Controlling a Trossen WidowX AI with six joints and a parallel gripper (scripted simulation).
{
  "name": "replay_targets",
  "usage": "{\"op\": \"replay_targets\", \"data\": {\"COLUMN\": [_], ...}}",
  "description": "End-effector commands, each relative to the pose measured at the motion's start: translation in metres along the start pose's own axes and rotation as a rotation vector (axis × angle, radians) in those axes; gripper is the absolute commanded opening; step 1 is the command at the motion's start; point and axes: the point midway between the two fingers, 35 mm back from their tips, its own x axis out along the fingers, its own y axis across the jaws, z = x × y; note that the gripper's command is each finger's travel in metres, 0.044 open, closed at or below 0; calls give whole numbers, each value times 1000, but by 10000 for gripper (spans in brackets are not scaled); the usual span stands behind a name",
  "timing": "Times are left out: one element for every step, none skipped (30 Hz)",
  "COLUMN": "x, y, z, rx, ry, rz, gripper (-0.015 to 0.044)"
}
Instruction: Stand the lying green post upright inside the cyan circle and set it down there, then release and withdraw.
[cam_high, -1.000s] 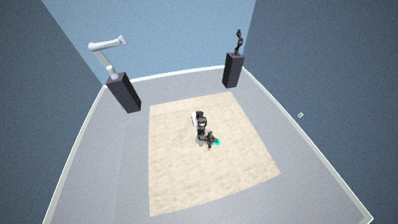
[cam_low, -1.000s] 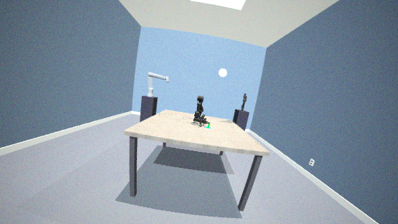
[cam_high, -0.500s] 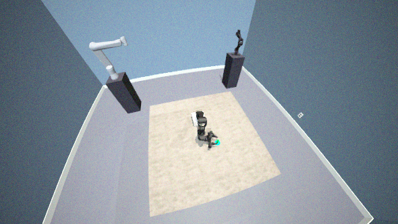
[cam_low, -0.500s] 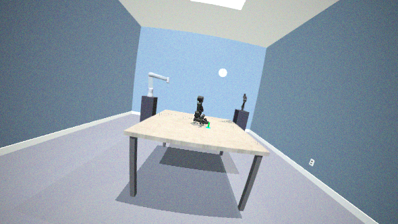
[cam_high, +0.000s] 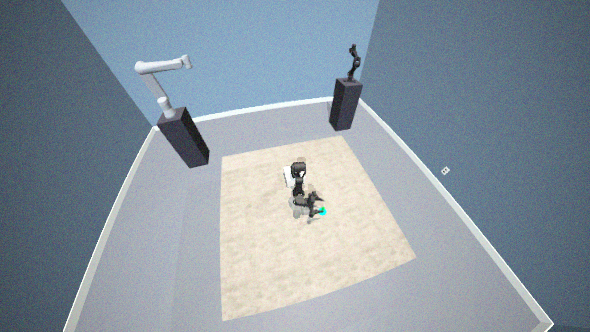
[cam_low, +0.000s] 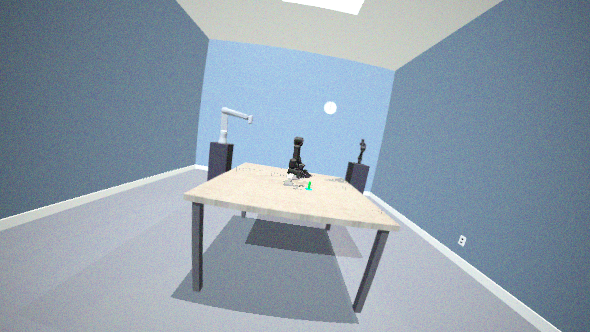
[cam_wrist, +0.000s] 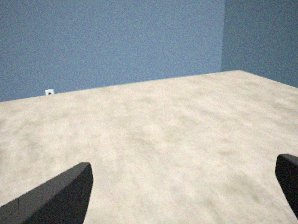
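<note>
The green post (cam_high: 322, 208) (cam_low: 309, 185) stands upright inside the cyan circle (cam_high: 323, 212) (cam_low: 308, 189), small in the top and exterior views. My gripper (cam_high: 320, 205) (cam_low: 309, 175) (cam_wrist: 184, 168) is open, with nothing between its fingers. In the exterior view it is above and behind the post, apart from it. In the top view one finger appears beside the circle, partly in line with its left edge. The wrist view shows the two fingers wide apart, and neither the post nor the circle.
The arm stands on a pale table (cam_high: 260, 260) (cam_low: 240, 195), with a white part (cam_high: 288, 176) by its base. Farther back, off the table, a white arm (cam_high: 162, 66) (cam_low: 224, 122) and a small black arm (cam_high: 354, 62) (cam_low: 362, 150) stand on dark pedestals.
</note>
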Motion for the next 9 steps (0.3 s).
{"op": "replay_targets", "data": {"x": [-3,-3,-4,-4,-5,-5,-5,-4,-1], "y": [1,1,2,2,3,3,3,1,-4], "z": [19,23,28,31,33,34,34,34,33], "rx": [14,17,20,23,24,25,25,28,38], "ry": [-4,-5,-5,-6,-6,-6,-6,-3,8], "rz": [0,-1,-1,-1,-1,-1,-1,-5,-16], "gripper": [400,400,400,400,400,400,400,400,400]}}
